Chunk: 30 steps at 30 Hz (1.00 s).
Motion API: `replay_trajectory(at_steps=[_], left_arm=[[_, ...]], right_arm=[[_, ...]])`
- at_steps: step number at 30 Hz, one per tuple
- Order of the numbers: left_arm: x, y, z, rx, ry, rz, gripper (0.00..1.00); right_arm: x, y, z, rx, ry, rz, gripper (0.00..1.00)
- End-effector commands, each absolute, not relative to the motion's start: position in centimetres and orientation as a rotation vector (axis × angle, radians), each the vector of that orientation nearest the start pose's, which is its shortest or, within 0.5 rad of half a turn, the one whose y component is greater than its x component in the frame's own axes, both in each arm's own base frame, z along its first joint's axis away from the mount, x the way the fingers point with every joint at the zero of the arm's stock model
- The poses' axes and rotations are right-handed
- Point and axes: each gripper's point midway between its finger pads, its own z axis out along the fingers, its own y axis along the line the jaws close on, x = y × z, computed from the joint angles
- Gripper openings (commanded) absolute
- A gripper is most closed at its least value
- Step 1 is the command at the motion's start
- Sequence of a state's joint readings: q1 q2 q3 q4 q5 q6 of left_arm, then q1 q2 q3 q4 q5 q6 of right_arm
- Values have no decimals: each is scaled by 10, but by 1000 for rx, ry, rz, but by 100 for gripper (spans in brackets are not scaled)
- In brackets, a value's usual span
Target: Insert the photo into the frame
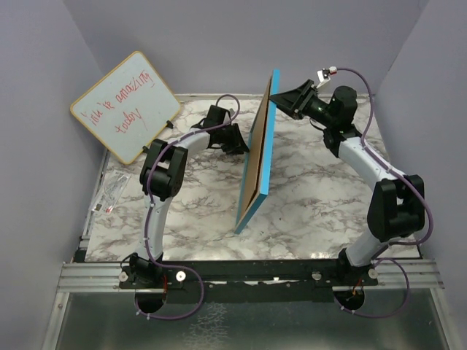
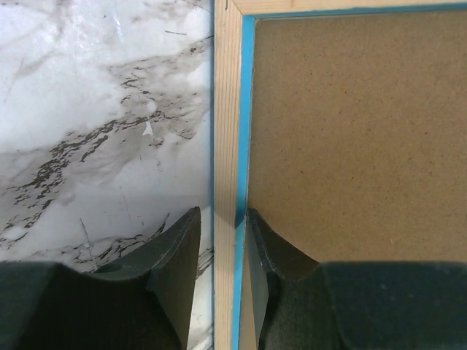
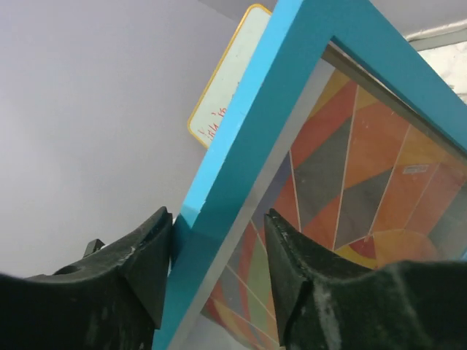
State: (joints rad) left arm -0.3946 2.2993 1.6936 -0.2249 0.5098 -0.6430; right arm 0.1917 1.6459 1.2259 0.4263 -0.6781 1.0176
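Standing on its bottom edge in the middle of the marble table (image 1: 306, 211), the frame (image 1: 260, 157) had bare room on both sides, with both arms reaching in. The left gripper (image 2: 219, 251) pinched the wooden side rail beside the brown backing board (image 2: 357, 138). The right gripper (image 3: 215, 270) pinched the blue rail, and the photo (image 3: 350, 182) showed inside, partly cut off.

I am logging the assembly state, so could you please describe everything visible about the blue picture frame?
The thin rectangular picture frame, bright blue in front and pale wood behind, stands nearly upright on one edge on the marble table. A brown backing board fills its back; the colourful balloon photo shows through its front. The left tool and right tool each pinch a rail.
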Motion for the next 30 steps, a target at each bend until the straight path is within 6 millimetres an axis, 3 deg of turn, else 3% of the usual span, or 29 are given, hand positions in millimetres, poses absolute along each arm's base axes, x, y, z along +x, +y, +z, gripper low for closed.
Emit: replay_trajectory(at_steps=[1, 9, 14, 22, 25, 30], left_arm=[[424, -331, 12, 2, 2689, -1121, 35], [430, -328, 21, -2, 2664, -1112, 35], [447, -318, 48, 15, 2586, -1087, 40], [490, -287, 161, 52, 2321, -998, 64], [493, -284, 206, 70, 2222, -992, 72], [485, -275, 262, 51, 2100, -986, 84]], right_arm=[[435, 233, 196, 303, 2114, 1366, 47], [433, 234, 210, 265, 2092, 1340, 55], [433, 231, 202, 289, 2149, 1296, 56], [430, 225, 184, 312, 2235, 1220, 55], [429, 225, 178, 319, 2253, 1216, 54], [429, 225, 171, 320, 2278, 1211, 54]])
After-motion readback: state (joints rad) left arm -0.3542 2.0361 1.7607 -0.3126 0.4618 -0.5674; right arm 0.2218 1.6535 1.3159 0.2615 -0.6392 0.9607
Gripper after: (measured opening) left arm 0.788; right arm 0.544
